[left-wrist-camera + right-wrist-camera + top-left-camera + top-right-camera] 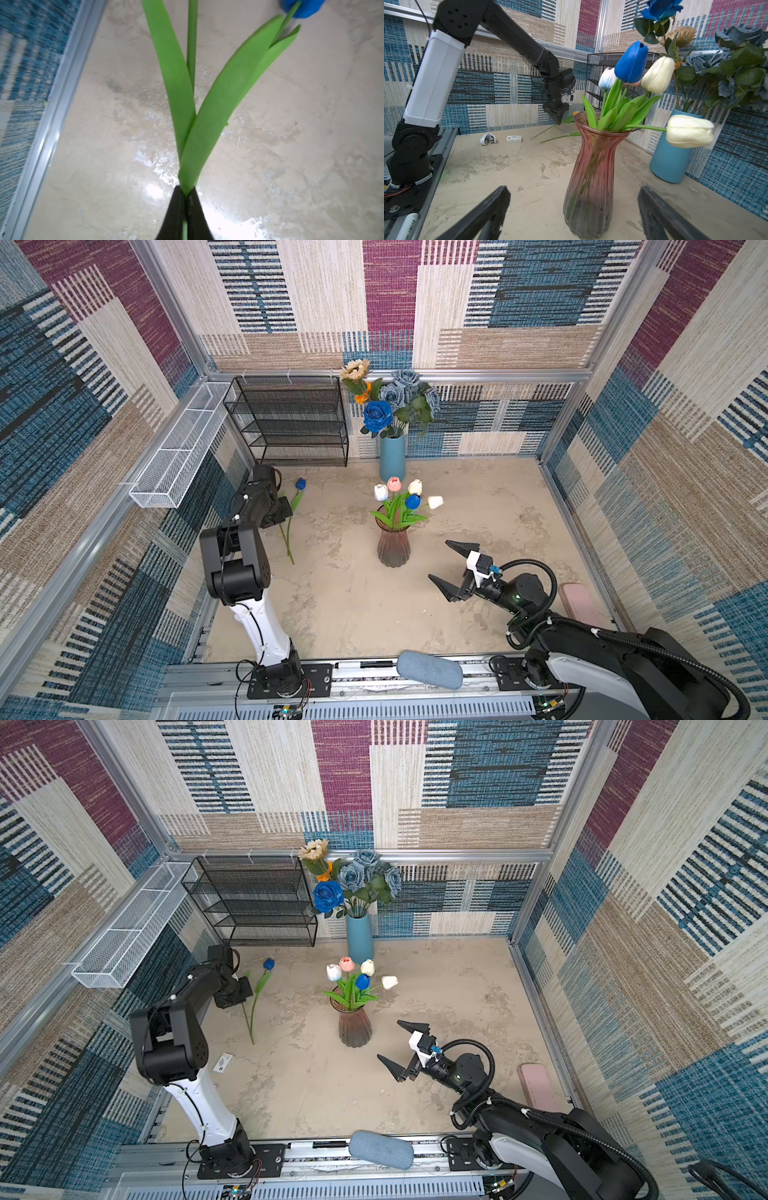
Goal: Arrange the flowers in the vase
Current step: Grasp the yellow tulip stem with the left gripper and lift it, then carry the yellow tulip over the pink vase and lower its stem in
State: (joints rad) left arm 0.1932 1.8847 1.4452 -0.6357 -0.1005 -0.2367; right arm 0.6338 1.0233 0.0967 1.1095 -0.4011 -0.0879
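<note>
- The blue tulip (296, 502) stretches along the left side of the table (478, 510), its bloom toward the back wall, well apart from the pink glass vase (393, 545).
- The left end effector (186, 192) is pinched tight on another tulip's stem, right where the green leaves fan out.
- Five tulips (405, 499) stand in the pink glass vase at mid-table, and roses (405, 389) fill the blue vase (392, 456) behind it.
- The right end effector (438, 559) hangs wide, holding nothing, near the pink glass vase's right side and pointed toward it.
</note>
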